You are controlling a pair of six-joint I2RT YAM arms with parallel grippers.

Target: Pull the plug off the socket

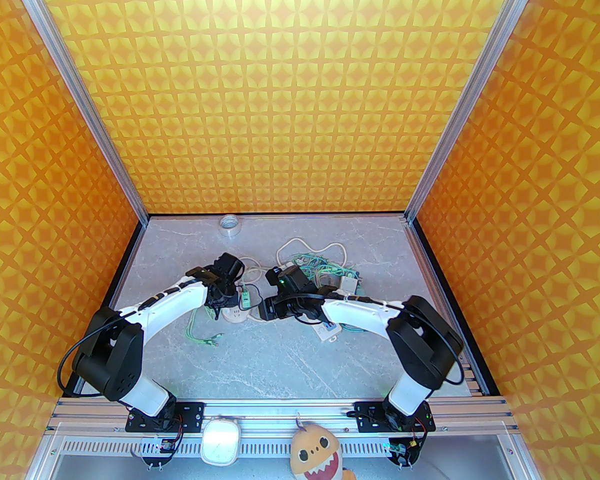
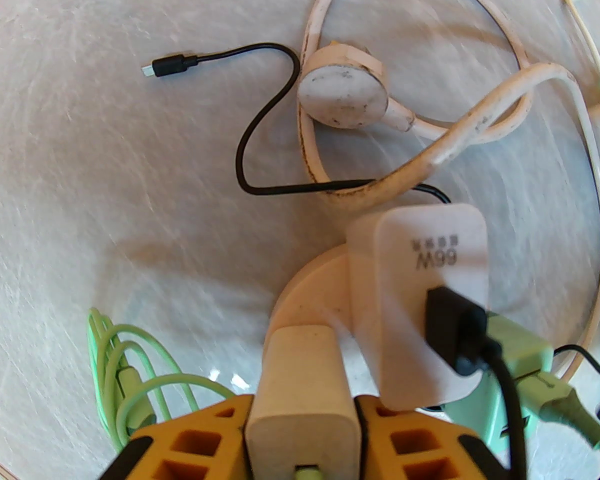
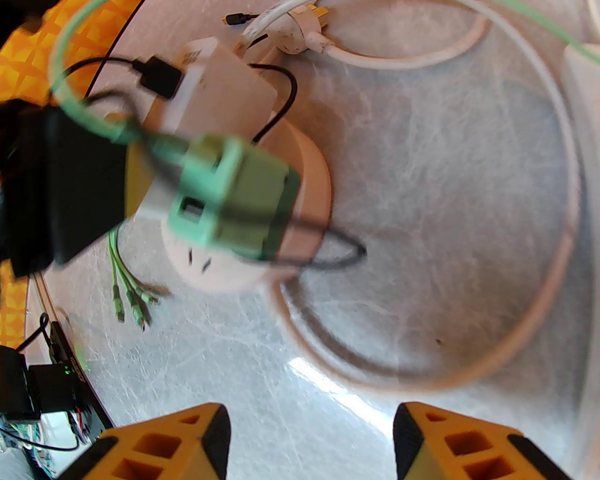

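A round white socket lies on the marble table with three plugs standing in it. My left gripper is shut on the cream plug, its orange fingers pressed against both sides of it. Beside it stand a white 66W charger with a black cable and a green charger. My right gripper hangs open above bare table, short of the socket and the green charger, nothing between its fingers. From above, the left gripper and the right gripper flank the socket.
A white cord with a round plug head loops behind the socket. A loose black cable tip and green cables lie nearby. A power strip, a green cable tangle and a tape roll lie farther off.
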